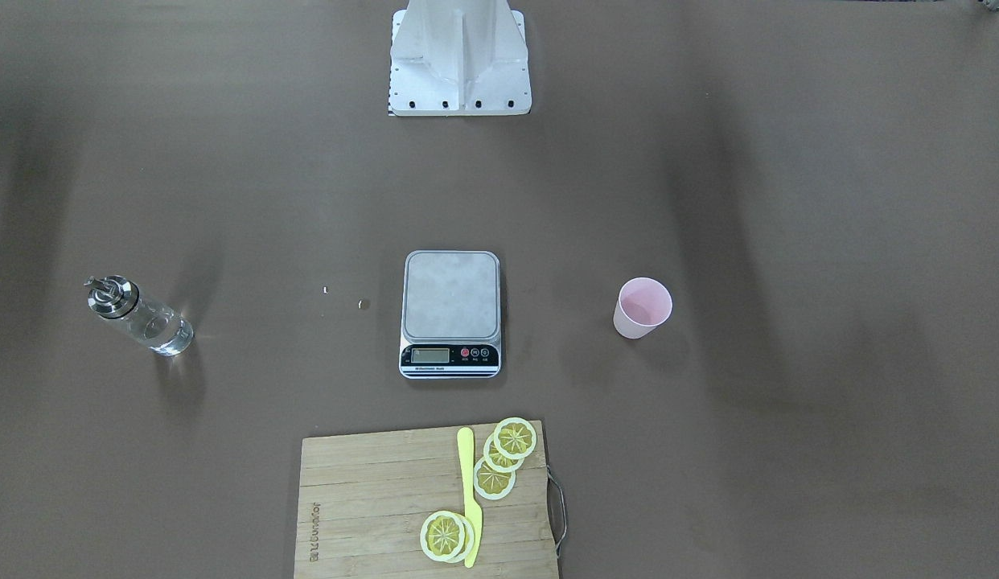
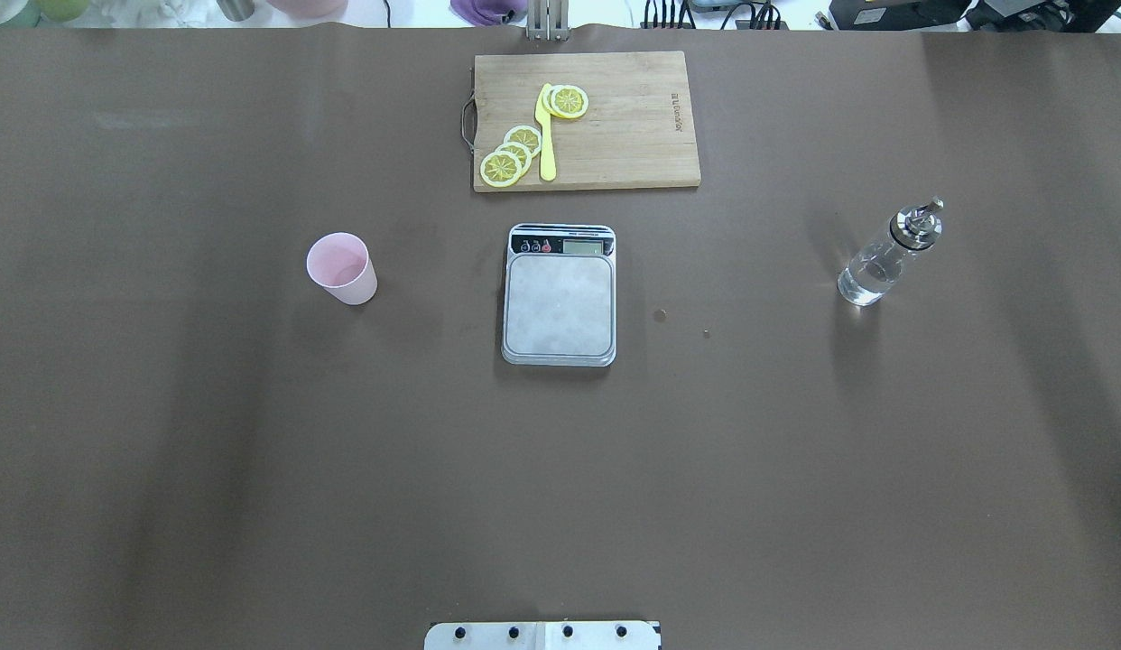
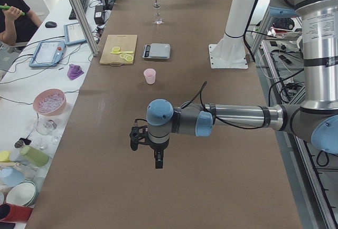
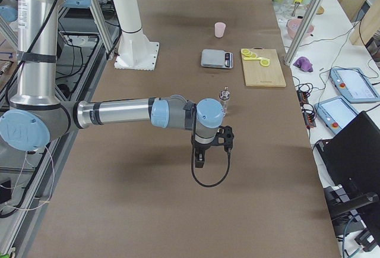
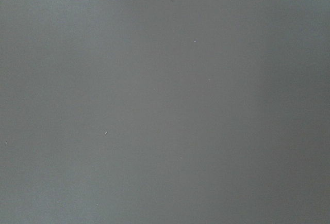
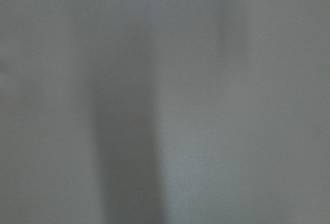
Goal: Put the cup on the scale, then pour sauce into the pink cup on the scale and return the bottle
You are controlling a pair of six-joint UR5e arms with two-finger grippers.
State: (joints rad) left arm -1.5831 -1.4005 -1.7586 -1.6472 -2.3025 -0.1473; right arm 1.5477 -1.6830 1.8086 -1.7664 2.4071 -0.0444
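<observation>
I see nothing done: cup [image 2: 342, 268] off scale [image 2: 560, 304], bottle [image 2: 885, 257] untouched (left gripper [image 3: 158, 161], right gripper [image 4: 199, 161]: opening I can't tell).

A long table [image 2: 163, 496] under a matte brown cover fills the room, evenly lit with soft shadow bands, and along its far edge runs a white bench [image 3: 21, 86] strewn with cables, tablets [image 3: 46, 53], a pink bowl [image 3: 49, 102] and a laptop [image 4: 356, 145], with aluminium posts [image 3: 79, 12] rising beside it.
</observation>
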